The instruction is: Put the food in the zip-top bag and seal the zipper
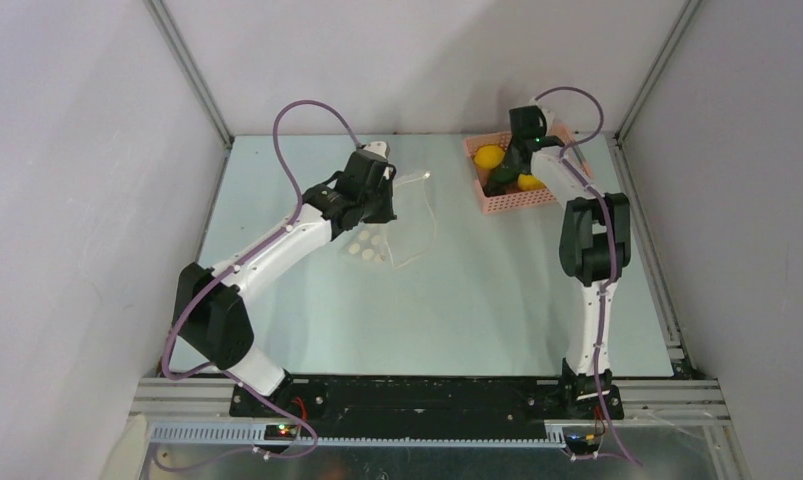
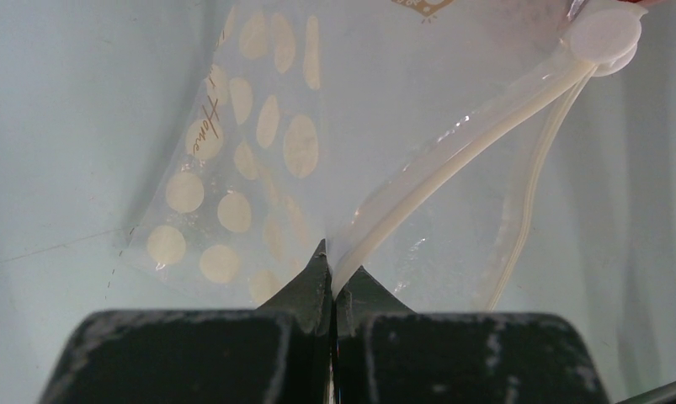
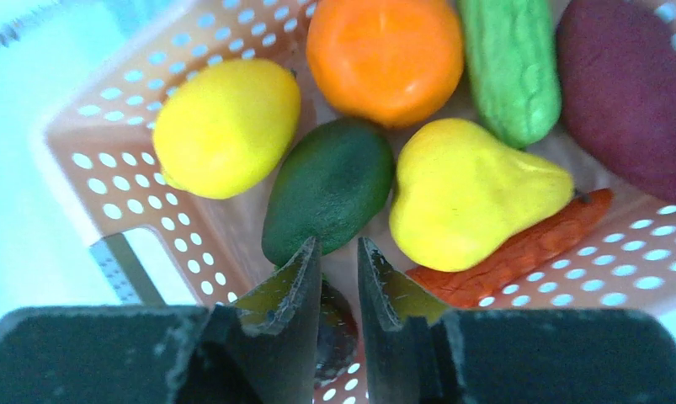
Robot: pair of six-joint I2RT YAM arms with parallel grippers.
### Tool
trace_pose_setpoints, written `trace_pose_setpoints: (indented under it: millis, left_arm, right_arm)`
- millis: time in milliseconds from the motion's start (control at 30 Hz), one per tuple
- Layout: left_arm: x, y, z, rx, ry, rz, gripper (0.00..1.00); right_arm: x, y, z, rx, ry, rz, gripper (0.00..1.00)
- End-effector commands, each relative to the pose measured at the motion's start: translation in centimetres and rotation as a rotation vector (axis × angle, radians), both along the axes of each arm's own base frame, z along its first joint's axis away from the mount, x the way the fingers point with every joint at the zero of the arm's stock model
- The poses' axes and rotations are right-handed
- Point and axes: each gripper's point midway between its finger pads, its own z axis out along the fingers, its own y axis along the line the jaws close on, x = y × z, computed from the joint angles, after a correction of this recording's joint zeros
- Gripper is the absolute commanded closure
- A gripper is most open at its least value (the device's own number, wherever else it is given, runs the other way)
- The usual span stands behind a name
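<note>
The clear zip-top bag point(image 2: 233, 168) with white dots lies on the table, left of centre point(image 1: 377, 245). My left gripper point(image 2: 334, 269) is shut on its whitish zipper point(image 2: 452, 160) and shows in the top view point(image 1: 385, 212). The food lies in the pink basket point(image 3: 107, 160): a yellow lemon point(image 3: 225, 126), an orange point(image 3: 385, 55), a green cucumber point(image 3: 511, 67), a dark red piece point(image 3: 629, 93), a yellow pear point(image 3: 469, 194), a dark green avocado point(image 3: 326, 189) and a carrot point(image 3: 519, 252). My right gripper point(image 3: 338, 248) hangs inside the basket, jaws narrowly apart over a small dark piece point(image 3: 338, 328).
The pink basket point(image 1: 517, 205) stands at the back right, near the metal frame post. A round white tab point(image 2: 604, 38) sits at the zipper's far end. The bag's mouth gapes open beside the zipper. Grey walls close in the table on three sides.
</note>
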Motion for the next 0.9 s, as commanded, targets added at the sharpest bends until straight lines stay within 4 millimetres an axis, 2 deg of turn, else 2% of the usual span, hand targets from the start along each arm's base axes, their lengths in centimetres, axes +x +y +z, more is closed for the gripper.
trace_pose_setpoints:
  millis: [0,100,133,167,200,233,267,300,333,367,400,433,467,500,533,567,600,700,800,867]
  left_arm:
    - [0.2,-0.8,0.5,-0.041,-0.007,0.0,1.0]
    - [0.3,-0.8,0.6,-0.048,-0.012,0.0,1.0]
    - [0.2,-0.9,0.7,-0.051,-0.011,-0.003,1.0]
    - [0.2,-0.9,0.8,-0.053,-0.013,-0.004,1.0]
    - [0.2,-0.9,1.0,-0.057,-0.016,-0.005,1.0]
    - [0.2,-0.9,1.1,-0.059,-0.018,-0.004,1.0]
    - [0.2,-0.9,1.2,-0.061,-0.02,-0.004,1.0]
    - [0.2,-0.9,1.3,-0.061,-0.023,-0.002,1.0]
    - [0.2,-0.8,1.4,-0.062,-0.025,0.0,1.0]
    - [0.2,-0.8,1.7,-0.064,-0.031,0.0,1.0]
    - [0.2,-0.9,1.8,-0.066,-0.033,-0.001,1.0]
    - [0.3,-0.9,2.0,-0.067,-0.038,0.0,1.0]
    - [0.3,-0.9,2.1,-0.068,-0.04,0.0,1.0]
    - [0.3,-0.9,2.2,-0.07,-0.042,0.0,1.0]
    - [0.4,-0.9,2.4,-0.072,-0.044,0.0,1.0]
    - [0.4,-1.0,2.5,-0.075,-0.046,0.002,1.0]
    - [0.4,-1.0,2.5,-0.076,-0.046,0.002,1.0]
    - [0.4,-1.1,2.8,-0.085,-0.051,0.003,1.0]
    - [0.3,-1.1,2.9,-0.088,-0.05,0.002,1.0]
    - [0.3,-1.0,2.9,-0.088,-0.05,0.001,1.0]
  right_arm:
    - [0.7,-1.7,8.2,0.023,-0.195,-0.033,0.74]
    - [0.4,-2.8,10.0,0.04,-0.237,-0.047,0.76]
    - [0.4,-2.8,11.4,0.056,-0.267,-0.042,0.76]
    - [0.2,-3.2,11.6,0.062,-0.274,-0.047,0.76]
    - [0.1,-3.0,13.0,0.081,-0.305,-0.033,0.76]
    - [-0.1,-3.2,13.3,0.09,-0.314,-0.031,0.76]
    - [-0.5,-2.9,14.5,0.112,-0.336,-0.011,0.77]
    - [-0.8,-2.8,14.5,0.123,-0.341,0.0,0.77]
    - [-1.4,-2.3,16.2,0.147,-0.371,0.028,0.77]
    - [-1.8,-1.7,16.0,0.168,-0.373,0.056,0.78]
    - [-2.6,-1.5,17.5,0.181,-0.404,0.073,0.78]
    - [-3.1,-0.9,17.5,0.2,-0.406,0.105,0.78]
    - [-3.9,-0.7,19.0,0.213,-0.435,0.123,0.78]
    - [-4.6,0.1,18.8,0.238,-0.427,0.163,0.79]
    - [-5.6,0.5,20.3,0.255,-0.454,0.184,0.79]
    - [-6.4,1.3,19.8,0.283,-0.445,0.221,0.79]
    - [-7.5,1.9,21.1,0.303,-0.472,0.248,0.79]
    - [-10.5,3.8,21.6,0.349,-0.482,0.336,0.79]
    - [-12.0,5.9,21.7,0.358,-0.484,0.41,0.77]
    - [-11.8,6.1,21.7,0.345,-0.49,0.414,0.74]
